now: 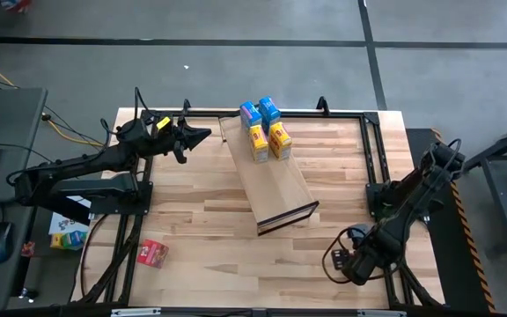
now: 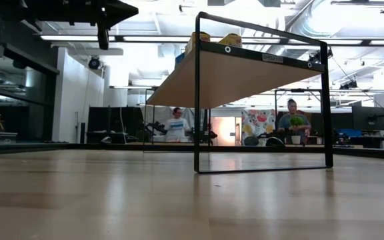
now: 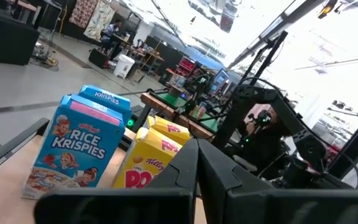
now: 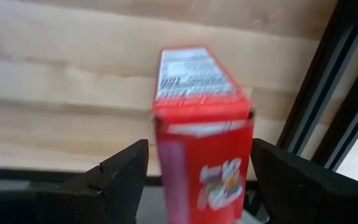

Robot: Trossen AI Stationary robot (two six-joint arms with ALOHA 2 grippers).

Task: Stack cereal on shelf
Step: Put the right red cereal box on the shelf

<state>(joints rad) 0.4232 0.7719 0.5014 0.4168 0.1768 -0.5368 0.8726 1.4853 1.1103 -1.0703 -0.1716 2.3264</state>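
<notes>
The shelf (image 1: 275, 185) is a tan board slanting across the table's middle, its near end raised on a thin black frame (image 2: 262, 107). Two blue cereal boxes (image 1: 260, 111) and two yellow ones (image 1: 268, 141) stand on its far end, and also show in the left wrist view as blue boxes (image 3: 76, 146) and yellow boxes (image 3: 151, 158). One red box (image 1: 152, 254) lies on the table near the left edge. My left gripper (image 1: 199, 136) hangs shut, left of the boxes on the shelf. My right gripper (image 4: 201, 171), at the near right, is part open around a second red box (image 4: 204, 137). My right gripper has the red box between its two fingers (image 4: 120, 171), one on each long side face (image 4: 166, 168). The box reaches forward from the fingers with its printed end panel (image 4: 194, 74) farthest from them, over the tabletop. Whether it is lifted clear cannot be told.
Black frame rails (image 1: 372, 158) run along the table's edges, one beside my right gripper (image 4: 319, 106). Bare wood (image 1: 209, 238) lies between the shelf and the loose red box. A desk with keyboard and mouse stands off the left edge. People sit in the room beyond the table.
</notes>
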